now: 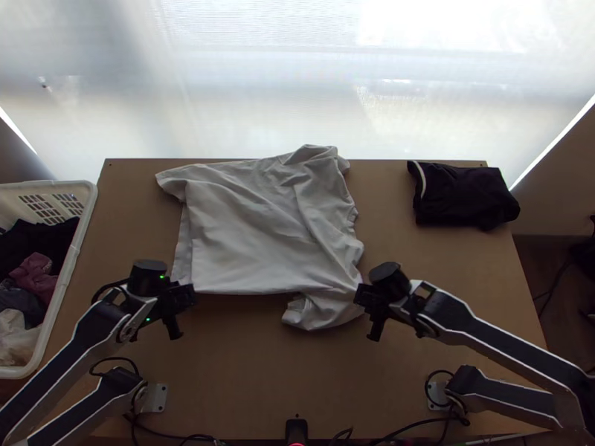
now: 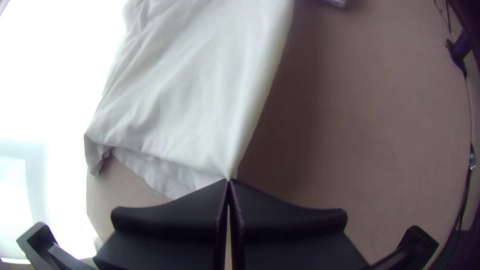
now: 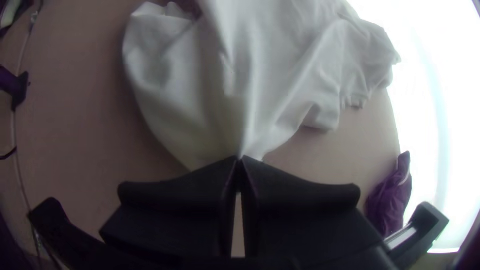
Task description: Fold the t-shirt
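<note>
Top view: the white t-shirt [image 1: 253, 230] lay creased over the middle and far part of the bench [image 1: 245, 379], a loose flap spilling nearward at its right. The left pincer [image 2: 229, 181] was pinching one near corner, the right pincer [image 3: 240, 159] the cloth at the near right, presumably to control that edge for a fold away from the arms. The near side offered room; the basket [image 1: 88, 212] bounded the left, the dark garment [image 1: 465, 197] the far right.
</note>
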### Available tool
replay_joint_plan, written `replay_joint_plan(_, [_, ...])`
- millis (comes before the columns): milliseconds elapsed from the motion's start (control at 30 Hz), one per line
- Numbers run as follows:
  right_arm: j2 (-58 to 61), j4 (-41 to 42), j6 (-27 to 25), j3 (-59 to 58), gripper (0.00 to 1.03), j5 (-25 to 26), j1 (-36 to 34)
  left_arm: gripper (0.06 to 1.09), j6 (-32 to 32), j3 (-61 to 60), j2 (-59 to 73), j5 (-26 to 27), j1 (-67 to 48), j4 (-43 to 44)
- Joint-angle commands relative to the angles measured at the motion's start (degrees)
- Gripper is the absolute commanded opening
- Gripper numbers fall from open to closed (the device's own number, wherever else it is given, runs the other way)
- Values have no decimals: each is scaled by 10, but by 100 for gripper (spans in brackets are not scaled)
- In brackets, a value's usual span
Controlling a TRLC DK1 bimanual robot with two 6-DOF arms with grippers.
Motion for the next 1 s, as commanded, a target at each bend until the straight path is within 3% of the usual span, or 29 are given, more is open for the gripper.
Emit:
replay_joint_plan(0, [-80,-171,-16,36,3,-85,-104,10,-15,51,-103,22,41,-158])
replay_joint_plan(167, [-148,-279,-6,27,3,-144,-128,10,-27,74,-162,27,52,-245])
replay_joint_plan(300, [-171,-342,28,48,3,-173,-86,10,-50,93,-188,31,52,-277])
replay_joint_plan(500, [-178,-472,41,201,3,-260,-72,10,-86,221,-162,56,54,-313])
replay_joint_plan(667, [-186,-526,90,329,3,-277,-57,10,-121,334,-131,86,55,-377])
replay_joint_plan(967, [-229,-537,109,436,3,-278,-148,10,-139,509,-135,88,96,-483])
